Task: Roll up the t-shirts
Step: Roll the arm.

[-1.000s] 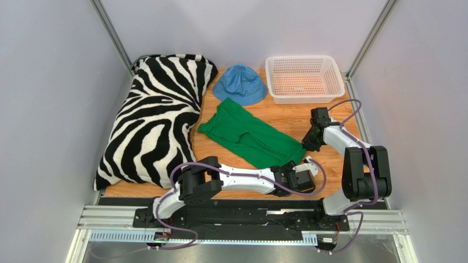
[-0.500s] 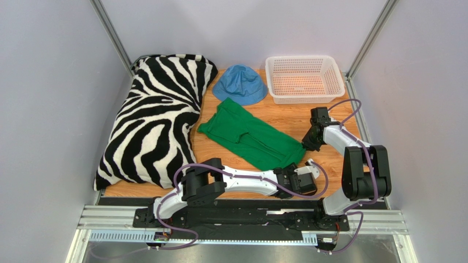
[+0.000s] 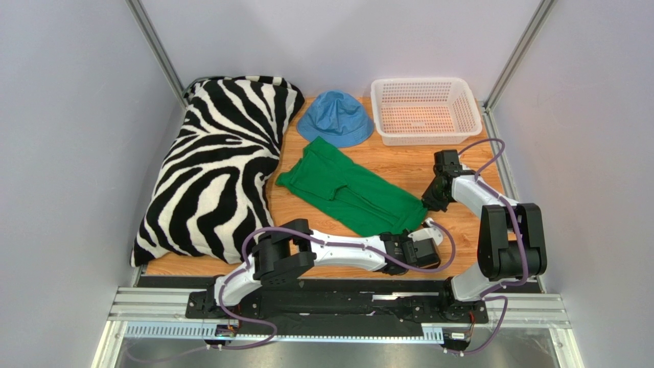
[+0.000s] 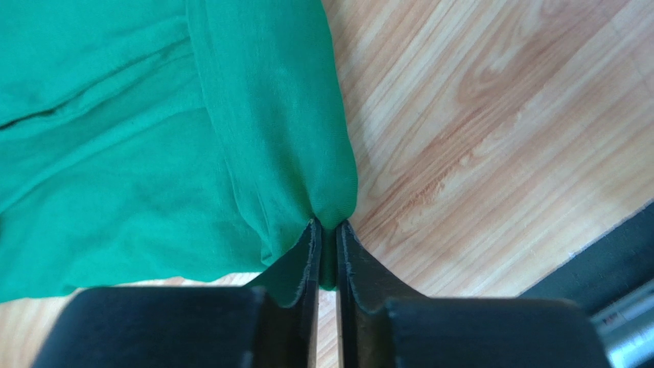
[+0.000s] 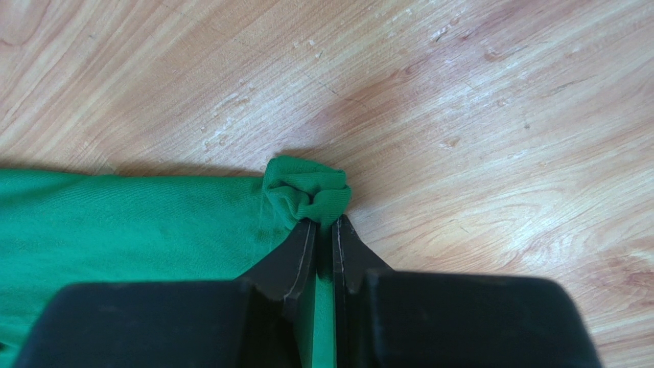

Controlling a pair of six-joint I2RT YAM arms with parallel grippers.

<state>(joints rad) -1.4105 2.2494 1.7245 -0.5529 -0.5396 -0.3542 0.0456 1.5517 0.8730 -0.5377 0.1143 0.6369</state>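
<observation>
Status: left gripper [image 3: 421,238] and right gripper [image 3: 427,202] are both pinched on the same end of the green t-shirt [image 3: 349,192].

The t-shirt lies mid-table on the wooden table [image 3: 399,162], folded lengthwise into a long strip. It runs diagonally from just below the blue bucket hat [image 3: 335,116] down toward the right arm. Its upper end is near the edge of the zebra-striped pillow [image 3: 215,169], and the short sleeves show at that end.

Left wrist view: left gripper [image 4: 325,230] has its jaws nearly together, with a thin bit of green cloth squeezed between them. It grips the rounded corner of the folded edge of the t-shirt [image 4: 153,153], and the rest of the cloth lies flat on the wood to the left.

Right wrist view: right gripper [image 5: 324,226] also has its jaws almost closed, with cloth between the tips. A small bunched wad of t-shirt [image 5: 307,188] pokes out just past the tips. The strip runs off to the left, flat on the table.

A white plastic basket [image 3: 421,81] sits at the far right corner, well apart from the shirt. The pillow fills the left side of the table.
</observation>
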